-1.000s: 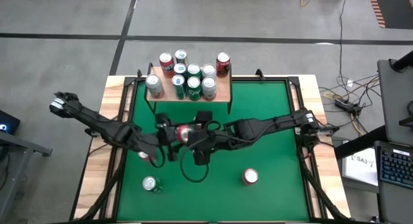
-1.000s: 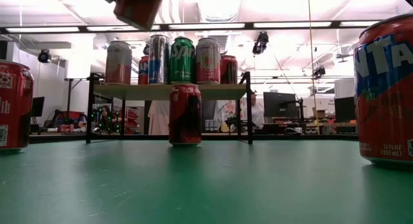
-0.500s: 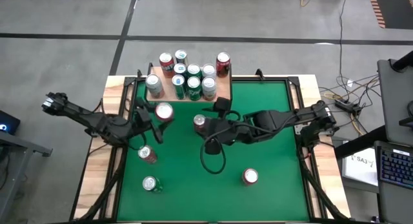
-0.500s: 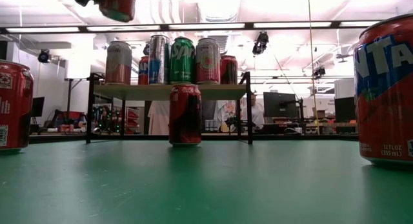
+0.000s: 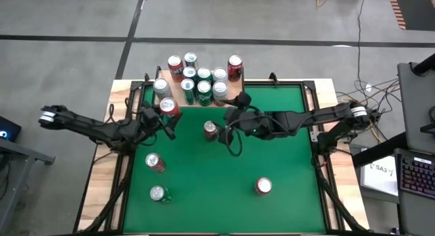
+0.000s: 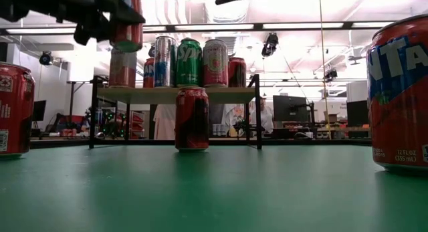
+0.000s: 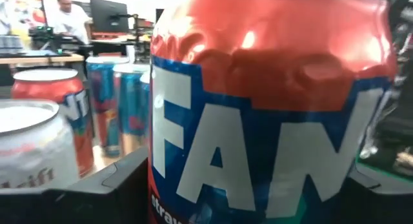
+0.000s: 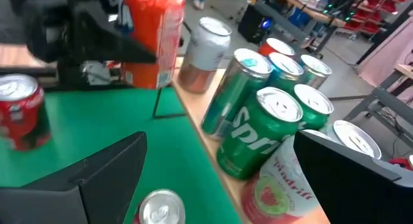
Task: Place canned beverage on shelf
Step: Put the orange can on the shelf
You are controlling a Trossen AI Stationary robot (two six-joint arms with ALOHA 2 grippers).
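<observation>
Red aluminium Fanta can (image 5: 168, 107), glossy and cylindrical with a silver top: clamped in the left claw (image 5: 163, 113), raised above the green felt-like table (image 5: 272, 154), long axis upright, top upward, at the front left corner of the small light-wood shelf on thin black metal legs (image 5: 234, 98). Shelf carries a cluster of upright cans (image 5: 202, 83), green, red and silver. Right claw (image 5: 231, 117): fingers spread, grasping nothing, just in front of the shelf, near a standing red cola can (image 5: 211, 130).
</observation>
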